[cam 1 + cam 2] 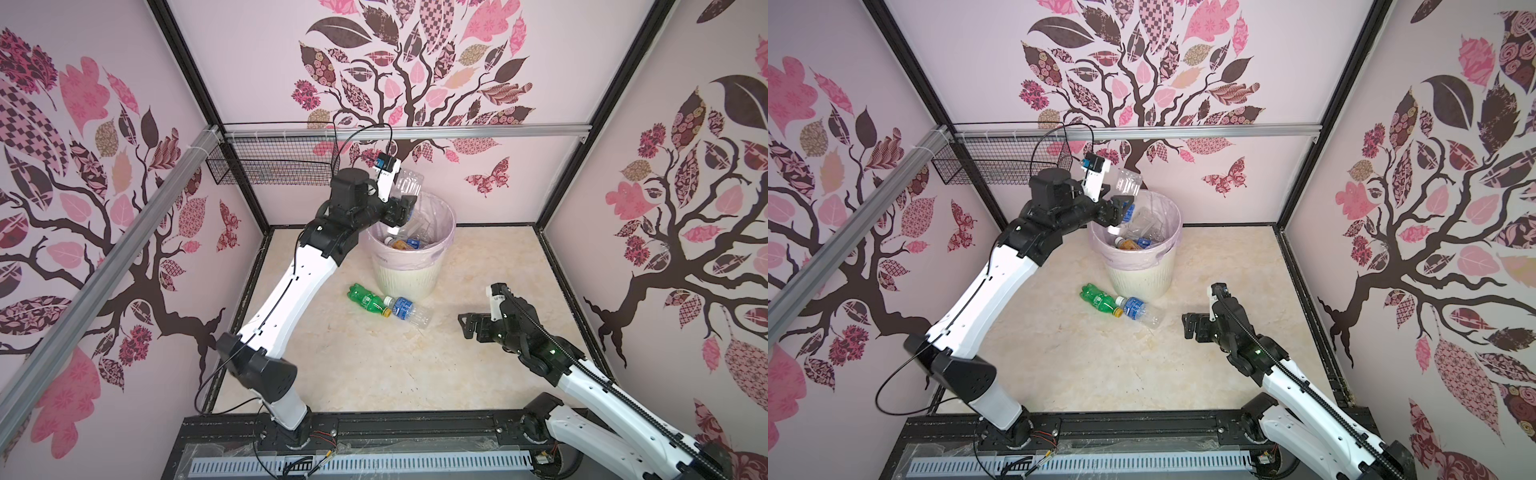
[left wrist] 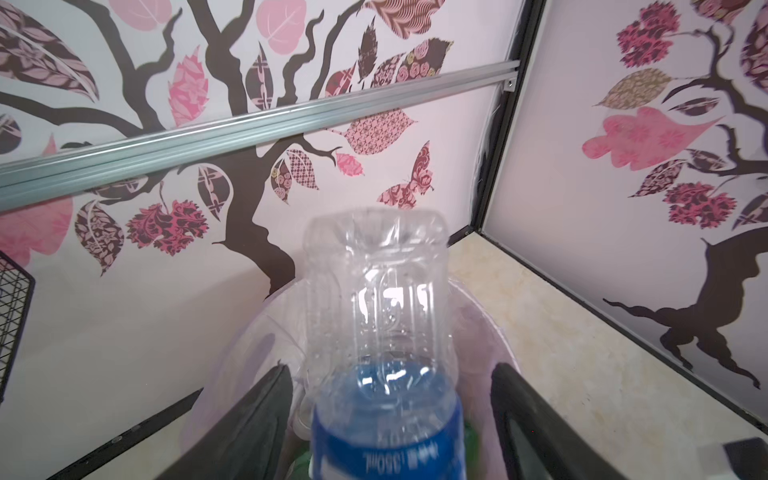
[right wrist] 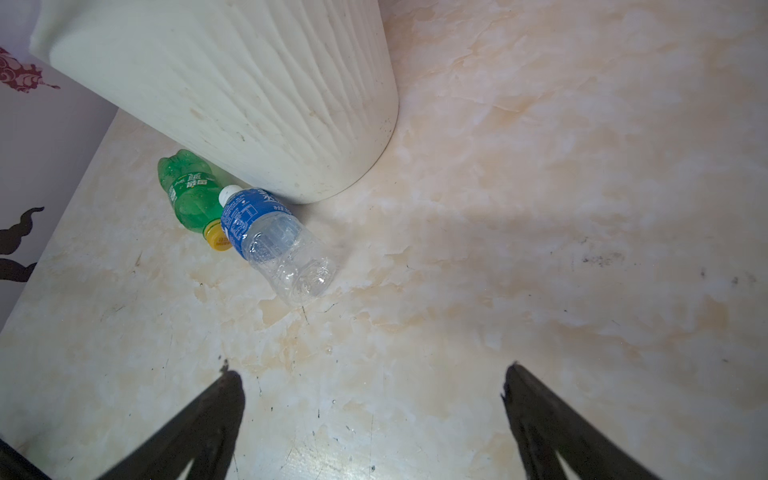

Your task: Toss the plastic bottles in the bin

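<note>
Left tool: hangs above the near-left rim of the bin, released, jaws parted. In the left wrist view shows a sliver of gap on either side of the clear bottle, which sits between the fingers base-up with its blue label toward the camera. In both top views pokes up above the tool, over the bin's mouth.

Bin: stands toward the back of the counter, pink liner folded over the rim, several bottles heaped inside below the edge. Leaves a strip of room behind, toward the back wall, and wider room to its right, up to the black frame edge.

Green bottle and blue-label bottle: lie on their sides just beside the bin's foot on the near side, yellow cap against the blue label.

Right tool: hovers low over the counter, well apart from both lying bottles, spread wide with nothing between the fingers. Faces bare marbled counter all the way to the bottles.

Wire basket: hangs on the back rail, left of the left arm's wrist, apart from the bin.
</note>
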Controlling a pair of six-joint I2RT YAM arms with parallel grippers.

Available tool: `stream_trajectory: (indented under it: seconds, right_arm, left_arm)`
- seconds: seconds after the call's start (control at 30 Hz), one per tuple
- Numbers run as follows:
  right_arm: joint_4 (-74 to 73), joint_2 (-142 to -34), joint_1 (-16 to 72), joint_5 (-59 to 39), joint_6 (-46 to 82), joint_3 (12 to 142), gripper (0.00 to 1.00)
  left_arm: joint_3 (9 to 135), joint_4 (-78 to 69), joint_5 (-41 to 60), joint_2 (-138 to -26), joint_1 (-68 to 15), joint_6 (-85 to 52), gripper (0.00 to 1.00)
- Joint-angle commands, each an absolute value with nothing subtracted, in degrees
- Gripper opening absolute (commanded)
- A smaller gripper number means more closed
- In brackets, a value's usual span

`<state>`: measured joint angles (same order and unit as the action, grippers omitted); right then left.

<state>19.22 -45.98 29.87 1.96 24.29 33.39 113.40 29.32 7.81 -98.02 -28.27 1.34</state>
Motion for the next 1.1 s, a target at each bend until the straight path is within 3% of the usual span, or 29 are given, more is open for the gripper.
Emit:
stream_trajectory:
  seconds: [0.0, 0.13, 0.57, 0.83, 1.07]
  right_arm:
    - [20.3, -46.5, 29.7, -1.9, 23.1, 36.5, 1.00]
    - [15.5, -49.9, 29.7, -8.1, 21.2, 36.7, 0.99]
    - [1.3, -79.6, 35.7, -16.3, 11.1, 45.9, 0.87]
    - [-9.4, -88.9, 35.6, -14.9, 11.4, 47.8, 0.85]
    - [-8.4, -97.1, 35.6, -15.2, 10.2, 51.6, 0.89]
  left_arm:
    - [111.8, 34.1, 7.2, -94.7, -26.9, -0.3, 0.83]
    - [95.8, 28.4, 8.1, -83.1, -24.7, -3.6, 0.90]
    - [60.0, 41.2, -0.1, -42.7, -18.6, -3.6, 0.98]
    - [51.7, 42.7, -1.5, -32.8, -18.6, -7.6, 0.98]
    - [50.3, 43.3, -1.7, -31.3, -18.6, -7.3, 0.97]
